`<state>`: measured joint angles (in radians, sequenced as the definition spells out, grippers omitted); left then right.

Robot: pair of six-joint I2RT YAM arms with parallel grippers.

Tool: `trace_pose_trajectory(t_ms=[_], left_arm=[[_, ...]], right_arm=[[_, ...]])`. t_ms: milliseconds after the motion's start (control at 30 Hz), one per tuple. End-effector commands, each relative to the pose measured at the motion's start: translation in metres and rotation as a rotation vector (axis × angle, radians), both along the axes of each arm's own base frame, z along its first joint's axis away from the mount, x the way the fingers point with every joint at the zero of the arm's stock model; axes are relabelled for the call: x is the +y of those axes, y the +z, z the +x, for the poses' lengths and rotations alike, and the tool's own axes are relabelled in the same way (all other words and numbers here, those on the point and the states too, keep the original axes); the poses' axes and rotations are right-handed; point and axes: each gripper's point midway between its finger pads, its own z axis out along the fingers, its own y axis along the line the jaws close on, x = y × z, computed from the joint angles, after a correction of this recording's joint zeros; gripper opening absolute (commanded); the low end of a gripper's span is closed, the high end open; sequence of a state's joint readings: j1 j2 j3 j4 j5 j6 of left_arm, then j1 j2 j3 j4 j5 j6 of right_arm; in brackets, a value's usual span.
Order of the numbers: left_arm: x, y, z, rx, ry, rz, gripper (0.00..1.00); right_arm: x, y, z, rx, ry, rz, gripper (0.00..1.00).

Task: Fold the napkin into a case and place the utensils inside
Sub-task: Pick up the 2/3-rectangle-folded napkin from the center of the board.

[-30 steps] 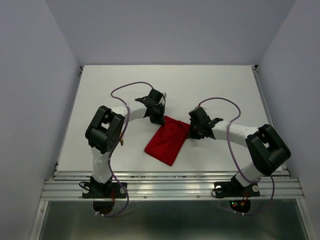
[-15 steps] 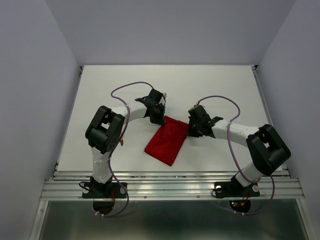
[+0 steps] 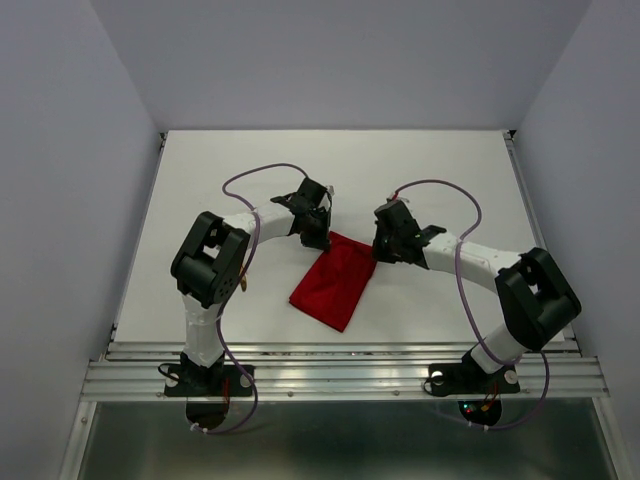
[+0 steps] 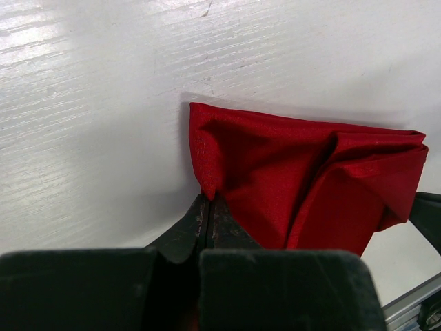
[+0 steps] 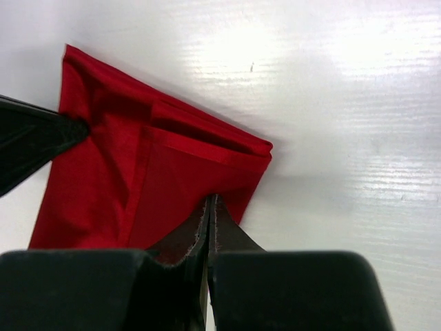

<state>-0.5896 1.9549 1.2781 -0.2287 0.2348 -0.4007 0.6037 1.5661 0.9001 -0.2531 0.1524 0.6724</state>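
Observation:
The red napkin (image 3: 335, 280) lies folded into a narrow rectangle on the white table, slanting from far right to near left. My left gripper (image 3: 318, 239) is shut on its far left corner, and the cloth rises into the closed tips in the left wrist view (image 4: 209, 198). My right gripper (image 3: 381, 250) is shut at the napkin's far right corner, its tips pressed together over the cloth, in from the folded edge (image 5: 211, 200). Layered folds show on the napkin (image 5: 138, 172) and in the left wrist view (image 4: 296, 172). A golden utensil shows partly beside my left arm.
The white table (image 3: 440, 170) is walled by pale panels on the left, right and far side. A metal rail (image 3: 340, 375) runs along the near edge, where both arm bases are bolted. Purple cables loop above each wrist.
My right gripper has shifted a little toward the far side and the left, staying at the napkin's far right corner. The left gripper and the napkin's near end have not visibly moved.

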Motion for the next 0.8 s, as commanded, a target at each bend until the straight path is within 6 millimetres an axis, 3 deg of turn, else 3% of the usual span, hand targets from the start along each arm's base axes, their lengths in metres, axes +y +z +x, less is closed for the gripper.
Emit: trace_pose_trajectory(t_ms=[0,533,767], left_arm=[[-0.002,-0.002,-0.006,0.007,-0.028,0.018,0.0],[-0.003,-0.001,-0.007,0.007,-0.032,0.013,0.0],[-0.004,-0.001,-0.008,0.007,-0.035,0.01,0.0]], right_arm=[[0.006,0.016,0.019,-0.059,-0.019,-0.003,0.01],[0.015,-0.009,0.033,-0.019,-0.002,-0.039,0.01],[0.019,-0.008,0.043,-0.027,-0.043,-0.026,0.01]])
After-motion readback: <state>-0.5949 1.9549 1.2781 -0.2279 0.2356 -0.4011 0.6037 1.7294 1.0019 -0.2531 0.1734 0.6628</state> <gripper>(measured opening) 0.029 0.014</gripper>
